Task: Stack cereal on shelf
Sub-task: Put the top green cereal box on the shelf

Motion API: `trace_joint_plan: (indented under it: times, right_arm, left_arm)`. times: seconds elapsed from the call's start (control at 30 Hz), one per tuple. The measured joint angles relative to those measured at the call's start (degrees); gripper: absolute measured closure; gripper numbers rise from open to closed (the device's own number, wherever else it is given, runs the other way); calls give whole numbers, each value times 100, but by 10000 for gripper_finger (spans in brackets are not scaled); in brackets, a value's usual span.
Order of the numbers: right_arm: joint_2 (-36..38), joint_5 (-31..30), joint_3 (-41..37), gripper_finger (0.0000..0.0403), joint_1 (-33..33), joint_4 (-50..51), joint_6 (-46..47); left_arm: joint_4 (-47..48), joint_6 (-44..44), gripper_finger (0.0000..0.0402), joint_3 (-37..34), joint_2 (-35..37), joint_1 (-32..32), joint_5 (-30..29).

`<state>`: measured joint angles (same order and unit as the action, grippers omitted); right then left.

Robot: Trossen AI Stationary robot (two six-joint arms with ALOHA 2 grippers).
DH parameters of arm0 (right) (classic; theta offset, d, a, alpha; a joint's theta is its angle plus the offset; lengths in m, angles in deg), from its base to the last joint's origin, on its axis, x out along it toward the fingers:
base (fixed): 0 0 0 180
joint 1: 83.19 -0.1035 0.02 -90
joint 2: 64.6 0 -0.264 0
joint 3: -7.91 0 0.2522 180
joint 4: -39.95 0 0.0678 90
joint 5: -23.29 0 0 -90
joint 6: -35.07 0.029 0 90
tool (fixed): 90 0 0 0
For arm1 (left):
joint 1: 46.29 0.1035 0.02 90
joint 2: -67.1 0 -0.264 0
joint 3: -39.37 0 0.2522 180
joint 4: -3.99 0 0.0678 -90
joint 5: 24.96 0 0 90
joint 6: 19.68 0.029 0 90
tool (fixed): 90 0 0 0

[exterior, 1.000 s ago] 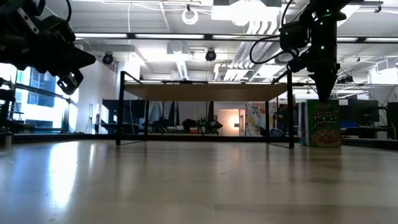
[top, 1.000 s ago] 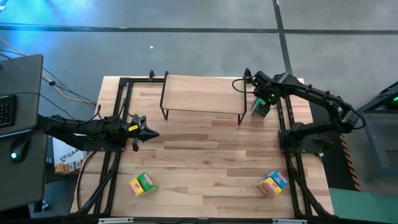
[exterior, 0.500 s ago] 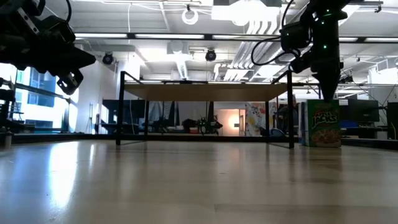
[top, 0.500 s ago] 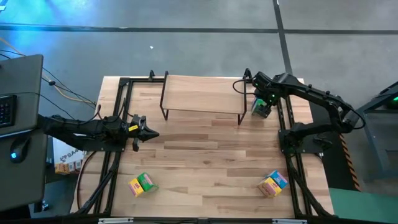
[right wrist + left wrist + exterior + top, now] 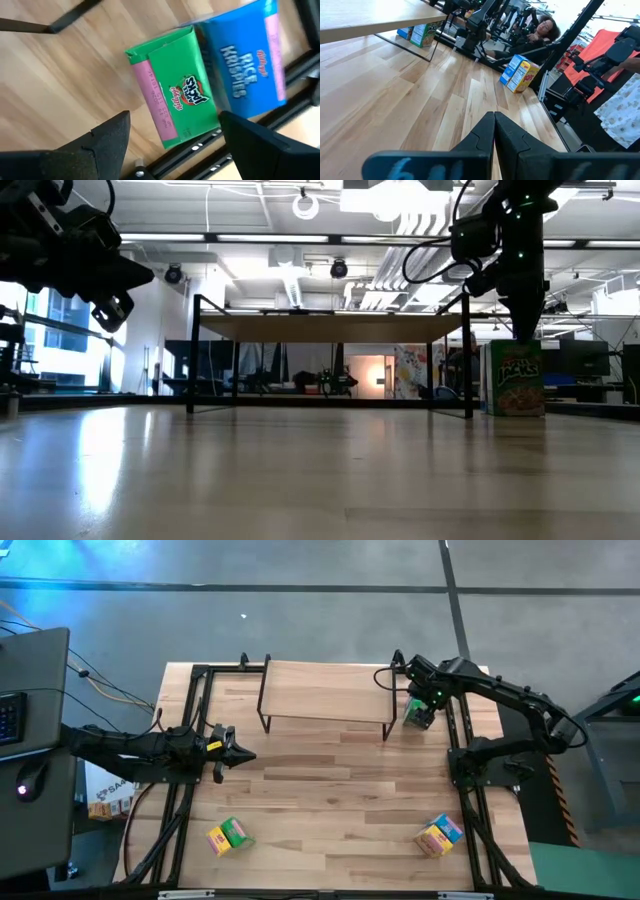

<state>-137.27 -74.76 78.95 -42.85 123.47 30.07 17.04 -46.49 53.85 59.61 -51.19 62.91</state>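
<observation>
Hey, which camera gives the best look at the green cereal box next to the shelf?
The right wrist view: the green cereal box fills the picture between the open right gripper fingers, beside a blue box. The low view shows its front under the gripper, the high view only a speck by the shelf, and the left wrist view shows it small and far off.

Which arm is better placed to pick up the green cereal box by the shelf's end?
The right. Its hand is open directly above the green cereal box beside the shelf. The left hand, shut, sits far across the table.

Glossy green box (image 5: 175, 87), seemingly cardboard; wood table (image 5: 330, 780).
</observation>
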Motion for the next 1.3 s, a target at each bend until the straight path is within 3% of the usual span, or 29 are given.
trace_joint_plan:
  times: [0.7, 1.3]
  right_arm:
    - [0, 366, 0, 114, 0, -167, -149]
    - [-2, 35, 0, 114, 0, -168, -300]
  left_arm:
    - [1, -1, 398, 0, 0, 0, 0]
    - [2, 0, 398, 0, 0, 0, 0]
